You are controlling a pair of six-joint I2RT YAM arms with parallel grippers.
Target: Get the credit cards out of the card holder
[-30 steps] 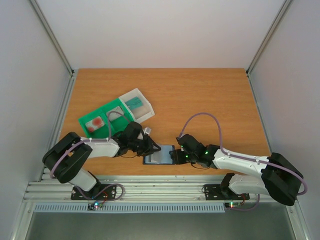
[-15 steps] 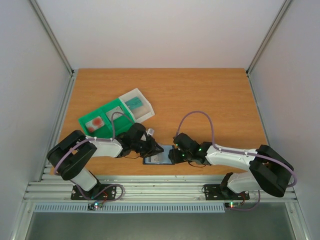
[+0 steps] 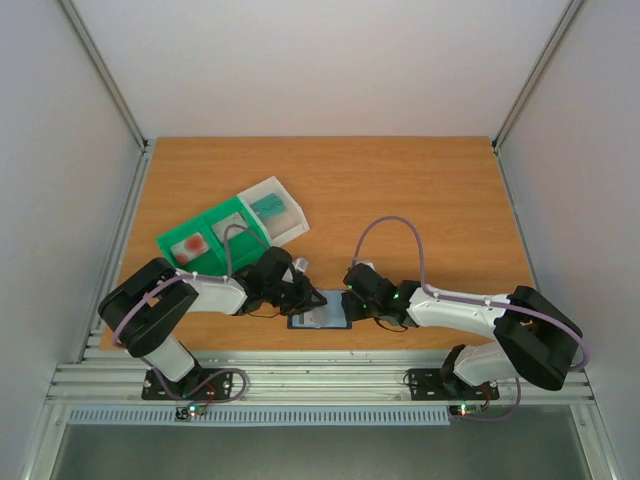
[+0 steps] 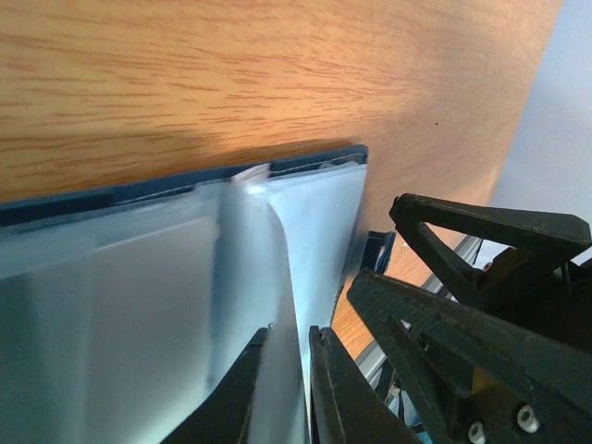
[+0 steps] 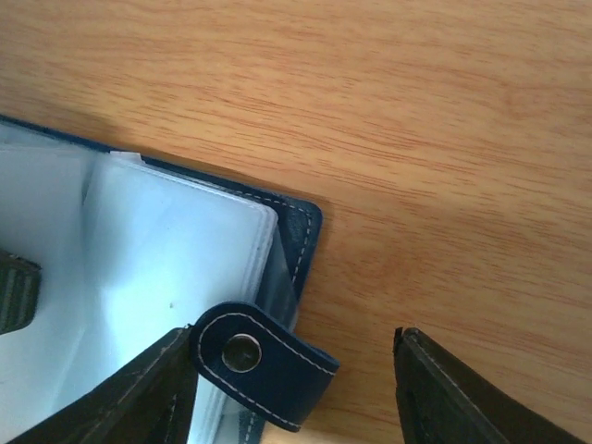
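Observation:
The card holder lies open near the table's front edge, with pale clear sleeves inside a navy cover. My left gripper comes in from the left. In the left wrist view it is shut on one raised, bent sleeve. My right gripper is at the holder's right edge. In its wrist view it stands open with the snap tab between the fingers, close to the left one. No credit cards can be made out in the sleeves. A teal card lies in the tray.
The green-and-white compartment tray stands behind the left arm, with a reddish item in a green compartment. The table's front edge and the metal rail lie just in front of the holder.
My right gripper has moved a little at the holder's tab edge and its jaws have spread wider. The left gripper has stayed on the holder, with its jaws a little closer together.

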